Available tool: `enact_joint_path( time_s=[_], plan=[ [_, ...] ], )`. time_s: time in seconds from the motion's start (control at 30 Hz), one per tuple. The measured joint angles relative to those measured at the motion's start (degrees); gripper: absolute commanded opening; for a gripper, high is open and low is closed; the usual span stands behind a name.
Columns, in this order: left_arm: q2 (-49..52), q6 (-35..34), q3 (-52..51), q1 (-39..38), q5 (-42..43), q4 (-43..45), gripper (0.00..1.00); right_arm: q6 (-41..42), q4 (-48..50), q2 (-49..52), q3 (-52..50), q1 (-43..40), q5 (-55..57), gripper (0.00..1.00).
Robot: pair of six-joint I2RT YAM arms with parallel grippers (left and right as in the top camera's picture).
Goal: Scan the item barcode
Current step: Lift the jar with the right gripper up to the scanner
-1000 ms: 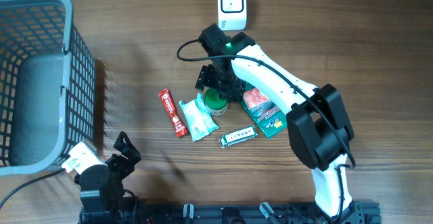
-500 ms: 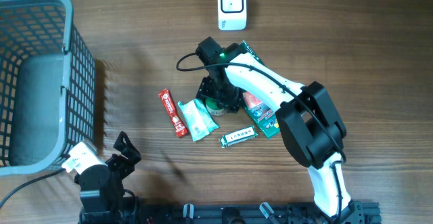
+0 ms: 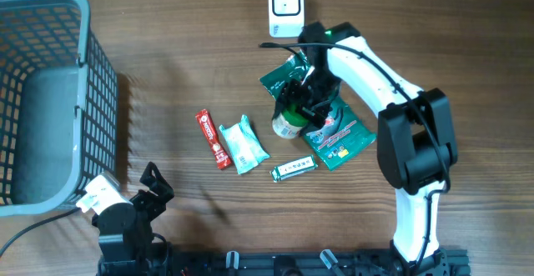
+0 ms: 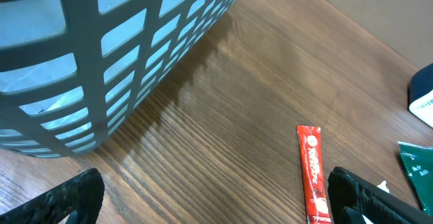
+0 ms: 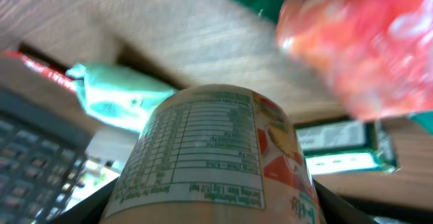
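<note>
My right gripper has its two fingers closed around the can, one on each side, and it looks lifted off the table. In the wrist view the can fills the space between my fingers. I can see a box of small print on its label, but I cannot find the barcode. From above, the can seems tipped over. Its pale end points down and left, and its green end is by my fingers. So its long way runs slanted, not straight up. The white scanner sits near, up the table and a little left of this hand. I think the next job is to carry the can that way and turn it until the barcode faces the scanner. A green bag lies between the hand and the scanner, and it might get bumped. My left gripper is wide open and holds nothing. It is far off by the basket, so the right arm is the nearer one.
</note>
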Motion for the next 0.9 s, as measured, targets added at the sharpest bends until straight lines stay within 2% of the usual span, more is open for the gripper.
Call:
enact_joint_path(
  time_s=[0.4, 0.6, 0.67, 0.73, 0.9],
  plan=[
    [0.0, 0.0, -0.02, 0.0, 0.0, 0.0, 1.0, -1.77, -1.92, 0.0, 0.04, 1.36, -4.28, 0.64],
    [0.0, 0.0, 0.0, 0.0, 0.0, 0.0, 1.0, -5.03, 0.74, 0.0, 2.93, 1.4, 2.27, 0.61],
    [0.0, 0.0, 0.0, 0.0, 0.0, 0.02, 1.0, -5.64, 1.46, -0.26, 8.28, 1.4, 8.09, 0.6],
    [0.0, 0.0, -0.02, 0.0, 0.02, 0.0, 1.0, -5.33, 6.14, -1.42, 13.11, 1.42, 18.49, 0.59],
    [0.0, 0.0, 0.0, 0.0, 0.0, -0.04, 1.0, -3.78, 28.7, -2.47, 13.4, 1.33, 41.9, 0.6]
  ],
)
